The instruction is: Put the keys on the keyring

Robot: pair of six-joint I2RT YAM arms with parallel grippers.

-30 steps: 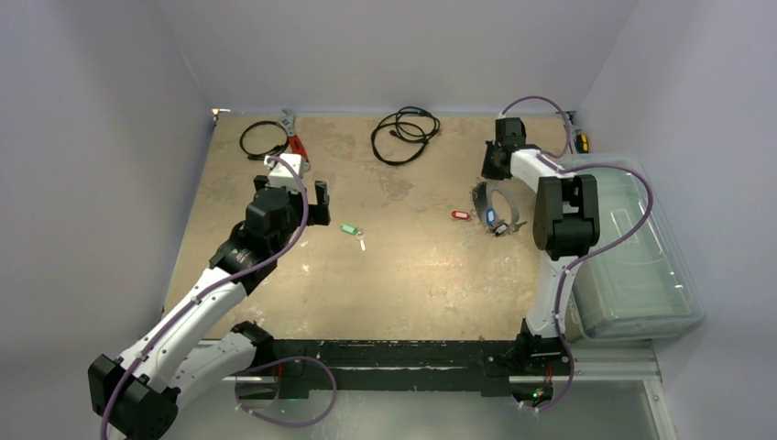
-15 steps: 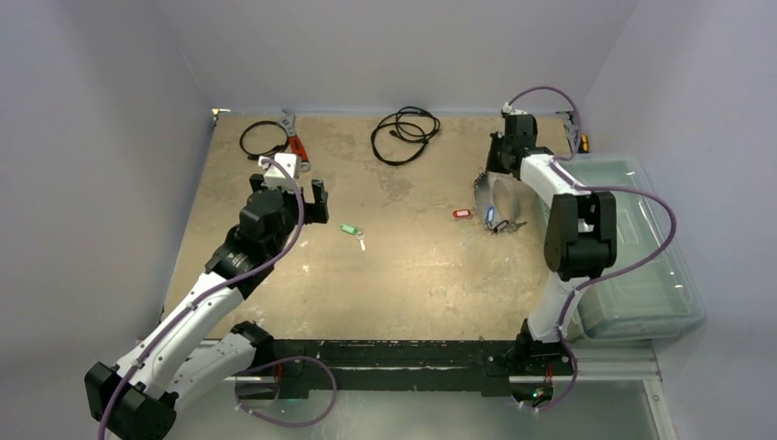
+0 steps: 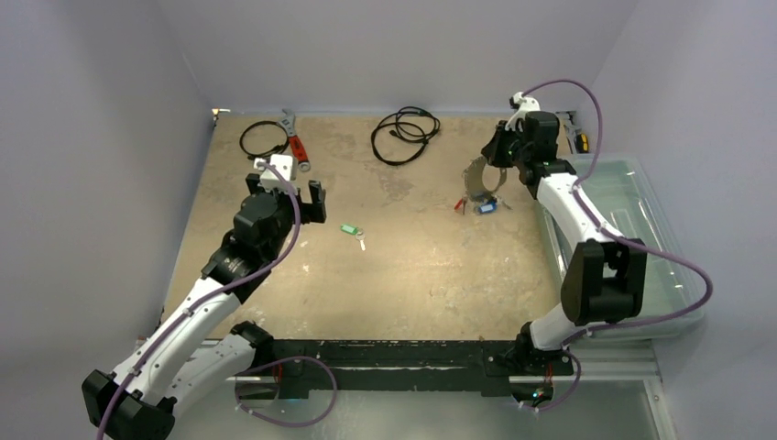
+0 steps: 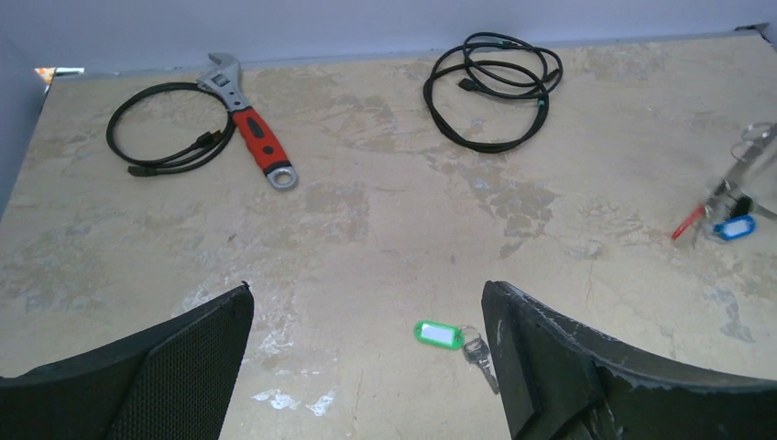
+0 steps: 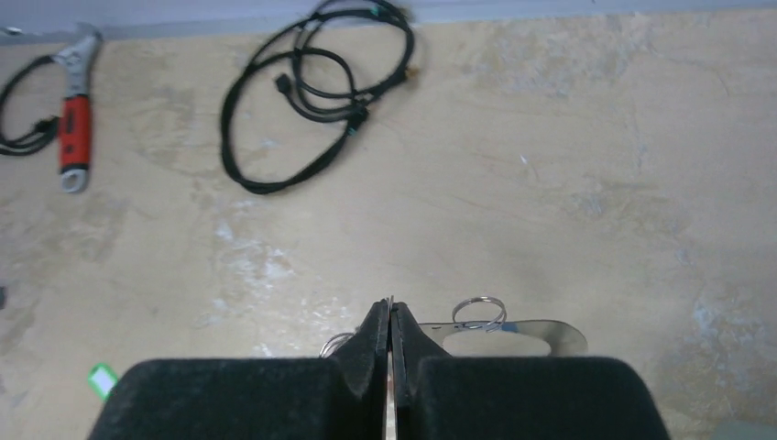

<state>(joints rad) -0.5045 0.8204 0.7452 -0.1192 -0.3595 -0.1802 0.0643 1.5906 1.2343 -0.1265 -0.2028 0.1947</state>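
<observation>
The keyring (image 3: 476, 176), a wide flat silvery ring, is held up on edge over the right back of the table. My right gripper (image 3: 496, 152) is shut on its rim, and in the right wrist view the pads of the right gripper (image 5: 391, 317) pinch the thin metal of the keyring (image 5: 542, 333). A red-tagged key (image 3: 459, 205) and a blue-tagged key (image 3: 486, 207) hang at its lower end. A green-tagged key (image 4: 438, 335) lies flat on the table, under my open left gripper (image 4: 366, 302) and well below its right finger. My left gripper (image 3: 286, 194) hovers left of that green-tagged key (image 3: 348, 229).
A red-handled wrench (image 3: 295, 139) and a black cable coil (image 3: 264, 139) lie at the back left. A second cable coil (image 3: 405, 133) lies at the back centre. A clear plastic bin (image 3: 641, 247) stands along the right edge.
My right arm has swung up and toward the back right, lifting the keyring on edge; the red and blue keys went with it. The left arm has barely shifted.
</observation>
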